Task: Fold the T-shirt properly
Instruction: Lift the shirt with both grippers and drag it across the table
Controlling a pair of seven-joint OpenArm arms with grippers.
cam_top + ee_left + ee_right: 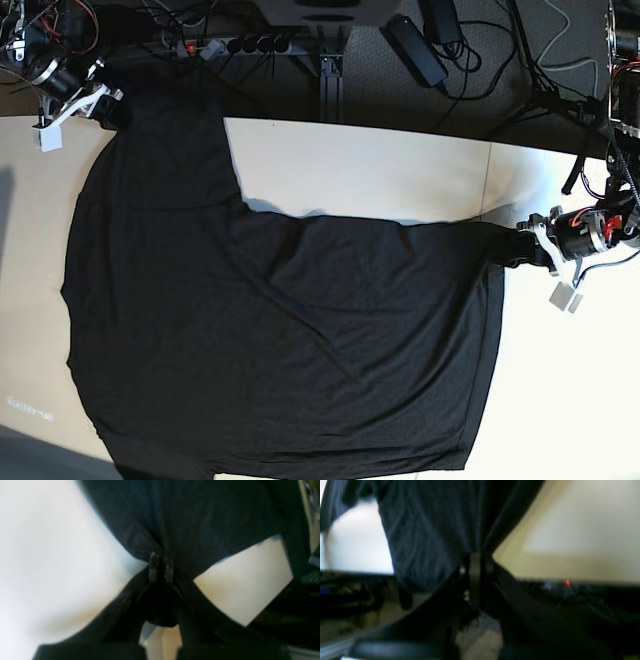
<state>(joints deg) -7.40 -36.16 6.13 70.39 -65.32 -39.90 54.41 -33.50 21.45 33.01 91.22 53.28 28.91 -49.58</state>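
Pale table (380, 170) under everything, bare along its far edge and down both sides; also seen as a washed-out surface in both wrist views, blurred.

Black T-shirt (280, 340) spread across most of the table, plain side up, no print showing; one corner drawn toward the far left of the base view, another pulled into a narrow taut strip toward the right of that view; a diagonal crease across the middle; only the left part of the near hem running off the bottom of the base view; a few shallow wrinkles otherwise.

Dark floor strip beyond the table's far edge, cluttered with cables (470, 50), a power strip (235, 45) and a black adapter brick (415, 45).

Left gripper (161, 566) at the right edge of the base view, jaws pinched tight on a bunched fold of the T-shirt, cloth fanning out from the fingertips in the left wrist view.

Right gripper (476, 566) at the far left corner of the base view, jaws likewise clamped on gathered fabric, pleats radiating away from the pinch in the right wrist view; a small red light (567, 582) off to one side, too blurred to identify.
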